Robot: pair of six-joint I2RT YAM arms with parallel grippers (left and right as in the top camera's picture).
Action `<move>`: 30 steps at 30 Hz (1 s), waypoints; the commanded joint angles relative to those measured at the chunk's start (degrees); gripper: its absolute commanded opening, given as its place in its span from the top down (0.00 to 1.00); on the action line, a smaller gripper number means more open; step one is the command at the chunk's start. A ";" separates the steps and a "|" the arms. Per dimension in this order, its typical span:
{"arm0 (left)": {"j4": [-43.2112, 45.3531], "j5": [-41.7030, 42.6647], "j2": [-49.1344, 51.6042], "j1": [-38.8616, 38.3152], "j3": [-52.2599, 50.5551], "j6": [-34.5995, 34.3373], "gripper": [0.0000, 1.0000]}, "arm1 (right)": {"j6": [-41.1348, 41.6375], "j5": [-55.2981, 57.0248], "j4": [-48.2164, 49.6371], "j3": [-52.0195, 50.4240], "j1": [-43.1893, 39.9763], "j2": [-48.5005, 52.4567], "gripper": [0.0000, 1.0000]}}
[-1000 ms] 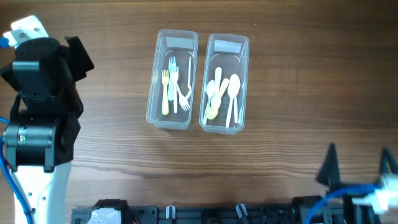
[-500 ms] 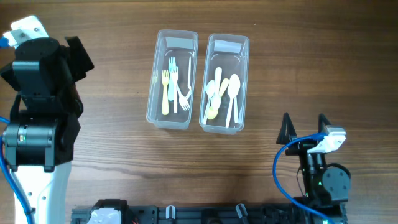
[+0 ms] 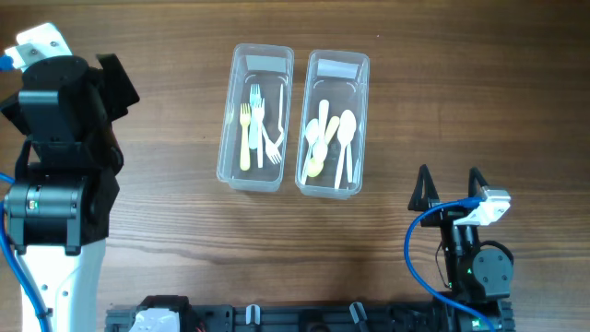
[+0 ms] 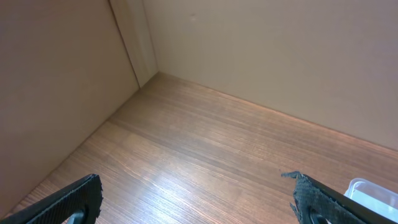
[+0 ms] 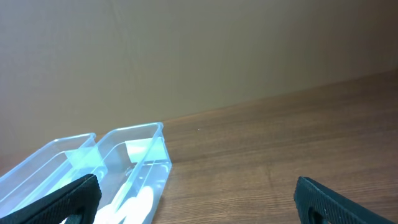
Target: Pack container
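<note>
Two clear plastic containers stand side by side at the table's middle back. The left container (image 3: 255, 118) holds several plastic forks (image 3: 257, 127). The right container (image 3: 333, 124) holds several plastic spoons (image 3: 330, 136); both also show at the lower left of the right wrist view, the right container (image 5: 134, 168) nearer. My left gripper (image 4: 196, 202) is open and empty over bare wood at the far left; in the overhead view the arm body (image 3: 64, 138) hides its tips. My right gripper (image 3: 449, 187) is open and empty, at the front right, right of the right container.
The wooden table (image 3: 166, 231) runs to a beige wall and corner seen in the left wrist view (image 4: 134, 50). A black rail (image 3: 277, 318) with clips lies along the front edge. A blue cable (image 3: 415, 263) loops beside the right arm.
My right arm came in from the front right edge and moved left and back, settling right of the spoon container. The left arm and the containers have not moved.
</note>
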 commanded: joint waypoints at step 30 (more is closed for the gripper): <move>-0.04 -0.50 -23.91 0.15 -1.66 -0.55 0.00 | 0.87 0.96 0.52 -0.79 0.13 -0.63 0.00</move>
